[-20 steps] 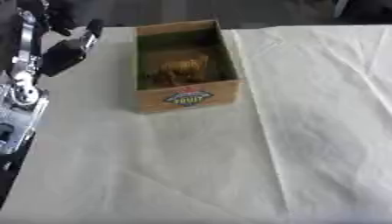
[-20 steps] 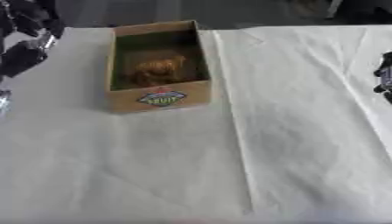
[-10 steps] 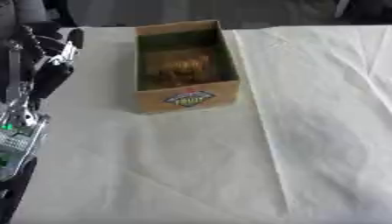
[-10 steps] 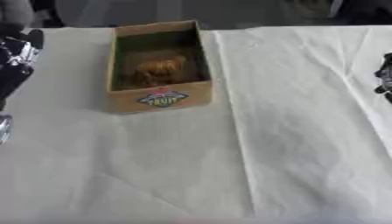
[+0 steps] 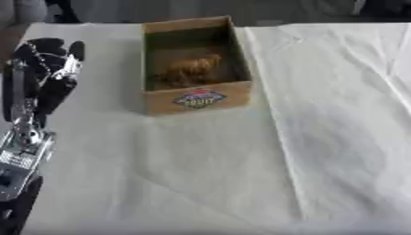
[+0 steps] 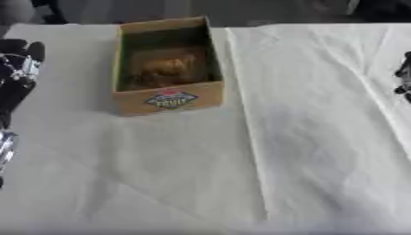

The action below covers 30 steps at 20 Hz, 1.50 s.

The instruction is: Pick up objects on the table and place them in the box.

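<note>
- table (image 5: pixel 337 137): covered by a white cloth, creased; no loose object visible on it in either view. Judgement: the step in hand looks to be bringing the left hand down toward the box.
- box (image 5: pixel 195 98): cardboard, open top, upright at far centre, label on the near wall. Don't knock it while moving in; keep the left arm's path clear of the near wall.
- left hand (image 5: pixel 47 69): beside the box on its left, apart from it, raised over the cloth. Fingers half curled, the hand pointing out roughly level, nothing held.
- brown object (image 5: pixel 191 69): lying inside the box, toward the middle of the floor; shape not clear. It's fully below the rim, so no need to re-seat it.
- right hand (image 6: pixel 404 78): only a dark sliver at the right edge, well apart from the box. Can't tell how its fingers stand.
- Before calling it done, check the cloth folds for anything small.
</note>
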Each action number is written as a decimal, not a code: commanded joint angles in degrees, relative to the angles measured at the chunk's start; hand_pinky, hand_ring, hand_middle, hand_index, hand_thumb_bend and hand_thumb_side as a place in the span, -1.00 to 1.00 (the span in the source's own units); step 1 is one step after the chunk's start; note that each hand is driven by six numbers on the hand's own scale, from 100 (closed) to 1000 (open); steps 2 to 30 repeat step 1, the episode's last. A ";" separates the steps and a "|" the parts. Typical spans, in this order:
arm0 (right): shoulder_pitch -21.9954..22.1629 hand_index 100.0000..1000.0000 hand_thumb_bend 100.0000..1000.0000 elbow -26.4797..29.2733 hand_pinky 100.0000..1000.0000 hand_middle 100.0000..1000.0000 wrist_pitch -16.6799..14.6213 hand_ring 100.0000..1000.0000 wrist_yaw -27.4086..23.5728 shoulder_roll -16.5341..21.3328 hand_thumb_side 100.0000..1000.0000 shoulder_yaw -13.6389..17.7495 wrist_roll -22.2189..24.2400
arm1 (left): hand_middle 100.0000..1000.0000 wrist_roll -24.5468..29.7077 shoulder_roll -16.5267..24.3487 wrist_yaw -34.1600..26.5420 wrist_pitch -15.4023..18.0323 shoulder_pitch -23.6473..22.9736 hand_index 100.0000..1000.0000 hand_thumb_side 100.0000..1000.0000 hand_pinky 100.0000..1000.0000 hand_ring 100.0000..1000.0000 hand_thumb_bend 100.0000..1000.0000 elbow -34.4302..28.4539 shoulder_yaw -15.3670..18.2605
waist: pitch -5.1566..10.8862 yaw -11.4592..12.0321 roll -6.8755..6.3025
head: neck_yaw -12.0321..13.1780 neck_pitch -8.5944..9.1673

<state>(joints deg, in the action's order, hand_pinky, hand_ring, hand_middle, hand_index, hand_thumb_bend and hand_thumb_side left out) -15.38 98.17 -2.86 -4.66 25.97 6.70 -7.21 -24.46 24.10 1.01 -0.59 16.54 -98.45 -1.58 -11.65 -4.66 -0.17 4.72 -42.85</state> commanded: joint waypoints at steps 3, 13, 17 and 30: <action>-0.70 0.55 -1.00 0.98 -0.28 0.23 -0.03 0.07 -0.54 0.84 -0.42 0.54 -0.15 | -0.08 -0.24 0.35 -0.09 0.12 0.28 0.22 -0.23 -0.10 -0.08 -0.11 -0.57 0.78 | 0.64 -0.02 0.13 | -0.07 -0.79; -0.70 0.55 -1.00 0.98 -0.28 0.23 -0.03 0.07 -0.54 0.84 -0.42 0.54 -0.15 | -0.08 -0.24 0.35 -0.09 0.12 0.28 0.22 -0.23 -0.10 -0.08 -0.11 -0.57 0.78 | 0.64 -0.02 0.13 | -0.07 -0.79; -0.70 0.55 -1.00 0.98 -0.28 0.23 -0.03 0.07 -0.54 0.84 -0.42 0.54 -0.15 | -0.08 -0.24 0.35 -0.09 0.12 0.28 0.22 -0.23 -0.10 -0.08 -0.11 -0.57 0.78 | 0.64 -0.02 0.13 | -0.07 -0.79; -0.70 0.55 -1.00 0.98 -0.28 0.23 -0.03 0.07 -0.54 0.84 -0.42 0.54 -0.15 | -0.08 -0.24 0.35 -0.09 0.12 0.28 0.22 -0.23 -0.10 -0.08 -0.11 -0.57 0.78 | 0.64 -0.02 0.13 | -0.07 -0.79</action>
